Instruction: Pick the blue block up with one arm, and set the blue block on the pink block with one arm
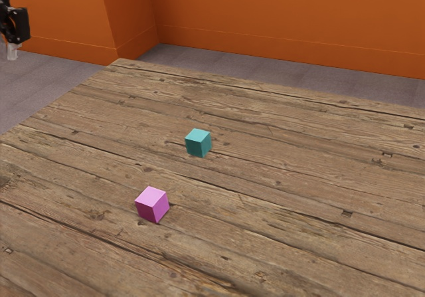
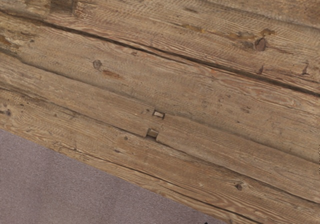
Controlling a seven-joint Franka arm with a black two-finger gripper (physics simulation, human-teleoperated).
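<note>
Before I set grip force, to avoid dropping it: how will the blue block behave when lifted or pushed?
The blue block looks like a rigid cube, so it probably won't flex or roll. Its smooth faces may slip under light grip. Resting flat on the table, it would likely slide if pushed.

Black boxy end effector (image 1: 12, 48), hard-edged casing, pale grey piece at its underside

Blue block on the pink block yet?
No, in the exterior view the blue block sits on the wooden table, apart from the pink block.
</note>
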